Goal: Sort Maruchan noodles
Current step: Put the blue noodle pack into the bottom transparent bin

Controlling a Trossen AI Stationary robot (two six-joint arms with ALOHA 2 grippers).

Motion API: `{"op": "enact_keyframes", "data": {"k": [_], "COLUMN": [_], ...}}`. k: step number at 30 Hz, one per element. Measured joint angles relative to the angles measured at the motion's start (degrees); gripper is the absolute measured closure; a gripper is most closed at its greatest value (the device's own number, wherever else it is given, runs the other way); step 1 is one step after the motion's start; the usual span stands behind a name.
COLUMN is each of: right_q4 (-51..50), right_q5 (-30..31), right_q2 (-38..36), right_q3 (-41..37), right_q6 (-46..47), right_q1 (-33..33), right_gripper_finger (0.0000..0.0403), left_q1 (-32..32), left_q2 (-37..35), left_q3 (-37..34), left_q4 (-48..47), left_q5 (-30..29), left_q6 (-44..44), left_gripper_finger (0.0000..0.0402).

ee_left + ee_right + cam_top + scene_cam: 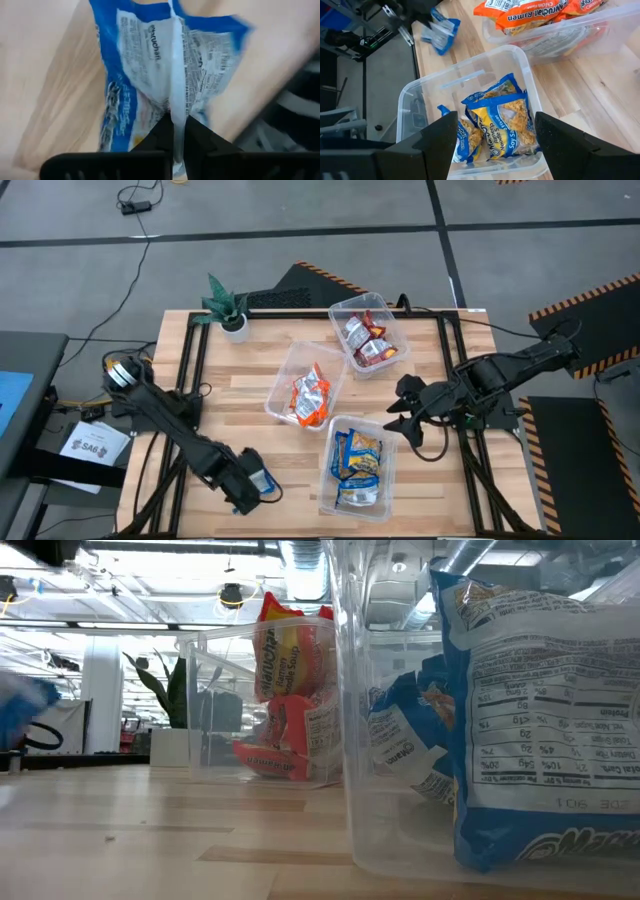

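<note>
Three clear tubs stand on the wooden table: red packets in the far tub [368, 335], orange packets in the middle tub [308, 390], blue-and-yellow packets in the near tub [358, 465]. My left gripper [243, 483] is near the table's near-left corner, shut on a blue-and-yellow packet [150, 75], which also shows in the right wrist view [440, 32]. My right gripper [495, 145] hangs open just right of the near tub [470, 100], over its right rim [398, 408], touching nothing. My left gripper pinches the blue-and-yellow packet by its back seam fin [176, 95], a raised fold running down the middle of the printed back. The two fingers [155, 137] close on either side of the fin. The packet extends forward from the fingertips and seems lifted off the table.
A small potted plant [228, 310] stands at the far-left corner. Bare wood lies left of the tubs, between them and the left arm. In the low view the near tub [480, 720] fills the right foreground and the orange tub [270, 700] stands behind it.
</note>
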Motion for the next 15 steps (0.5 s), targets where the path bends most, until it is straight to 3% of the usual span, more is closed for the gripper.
{"op": "enact_keyframes", "data": {"k": [8,15], "right_q4": [-0.01,0.07], "right_q5": [-0.04,-0.07], "right_q2": [0.01,0.01], "right_q3": [0.0,0.0], "right_q6": [-0.04,-0.88], "right_q1": [0.0,0.02], "right_gripper_finger": [0.0117,0.0117], "left_q1": [4.16,10.89], "left_q2": [-13.86,-11.66], "left_q3": [3.4,14.38], "left_q4": [-1.24,-4.77], "left_q5": [1.81,2.78], "left_q6": [7.37,18.26], "left_gripper_finger": [0.0401,0.0401]}}
